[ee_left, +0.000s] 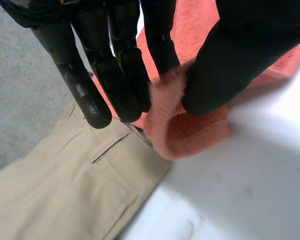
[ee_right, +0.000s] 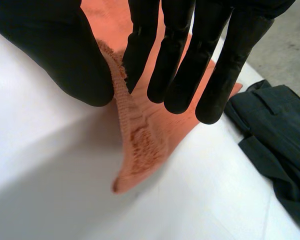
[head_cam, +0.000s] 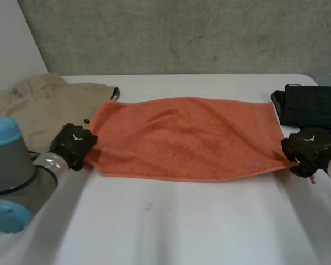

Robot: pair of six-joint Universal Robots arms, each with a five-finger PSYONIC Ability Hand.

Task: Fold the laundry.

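Note:
An orange towel (head_cam: pixel 187 138) lies spread flat across the middle of the white table (head_cam: pixel 171 226). My left hand (head_cam: pixel 73 144) is at the towel's near left corner. In the left wrist view that corner of the towel (ee_left: pixel 180 127) is pinched between the thumb and the straight fingers (ee_left: pixel 122 75) of my left hand. My right hand (head_cam: pixel 309 150) holds the near right corner. In the right wrist view the towel (ee_right: pixel 140 135) rises in a fold between the thumb (ee_right: pixel 65 55) and the fingers of my right hand, lifted slightly off the table.
Beige trousers (head_cam: pixel 41 107) lie at the table's far left, just beside the towel's left edge (ee_left: pixel 65 190). A dark folded garment (head_cam: pixel 311 107) sits at the far right (ee_right: pixel 275 140). A grey wall runs behind the table.

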